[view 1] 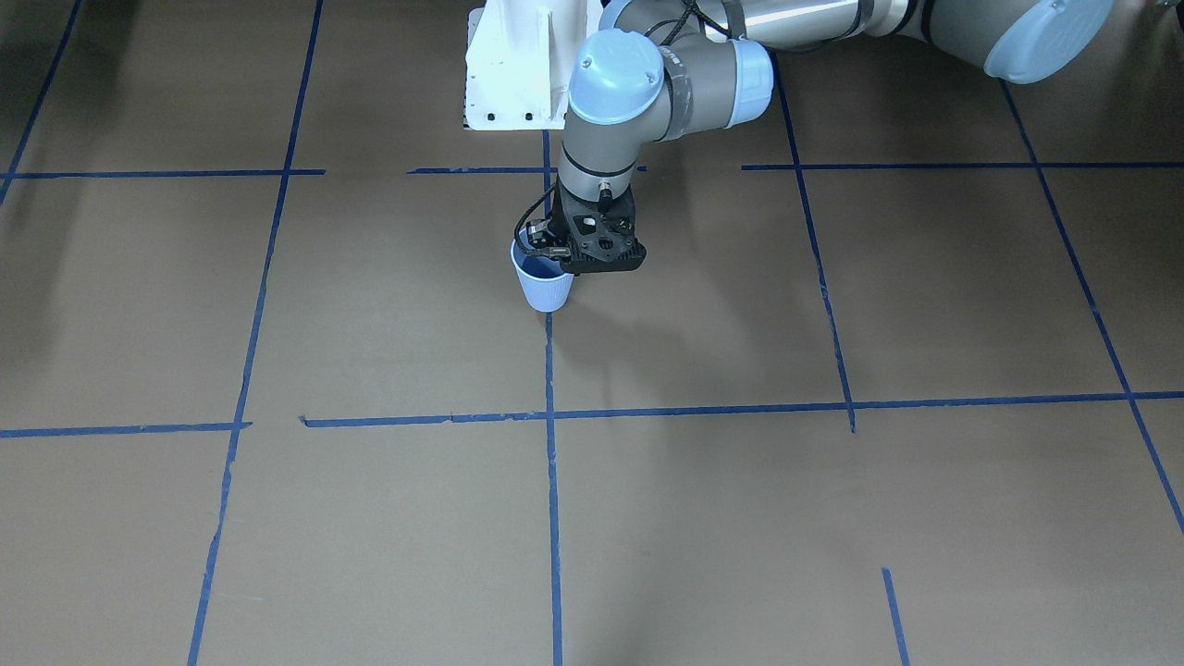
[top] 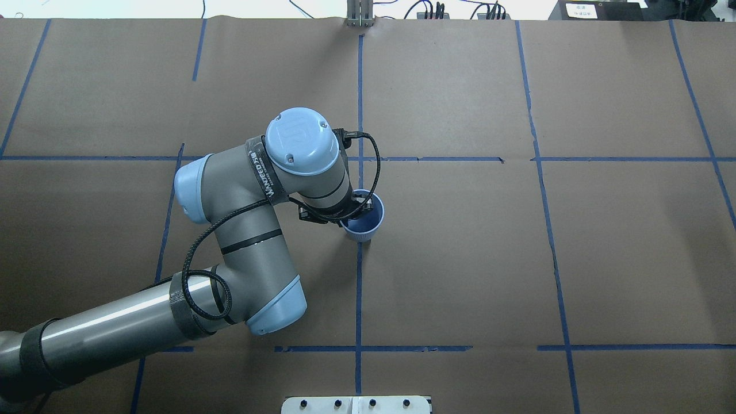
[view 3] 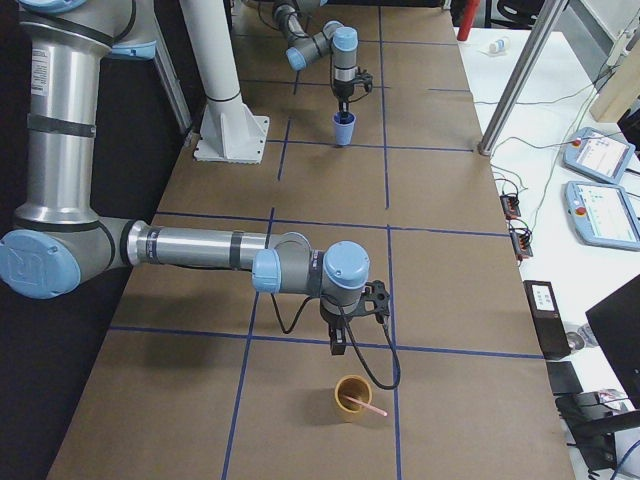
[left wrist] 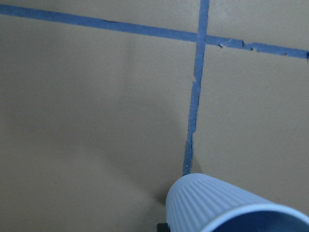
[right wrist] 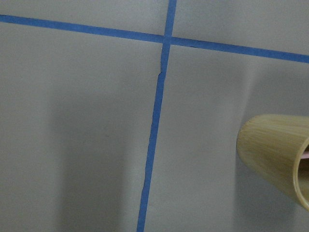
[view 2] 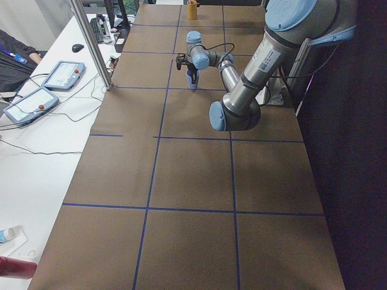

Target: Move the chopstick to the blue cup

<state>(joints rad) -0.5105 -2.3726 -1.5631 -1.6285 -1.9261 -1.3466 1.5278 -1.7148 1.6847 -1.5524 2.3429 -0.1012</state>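
Observation:
The blue cup (view 1: pixel 546 287) stands upright on the brown table near the middle tape cross; it also shows in the overhead view (top: pixel 368 221) and at the bottom of the left wrist view (left wrist: pixel 227 205). My left gripper (view 1: pixel 548 248) points down at the cup's rim, on the side toward my left. Its fingers are nearly shut, on the rim. One pinkish chopstick (view 3: pixel 370 407) leans in a tan bamboo cup (view 3: pixel 352 398). My right gripper (view 3: pixel 338 338) hangs just beside that cup; I cannot tell its state.
The bamboo cup (right wrist: pixel 277 154) fills the right edge of the right wrist view. The white robot base (view 1: pixel 518 65) stands behind the blue cup. Blue tape lines (view 1: pixel 550 416) cross the table. A metal post (view 3: pixel 515 75) and pendants (view 3: pixel 600 160) lie off the table's far side.

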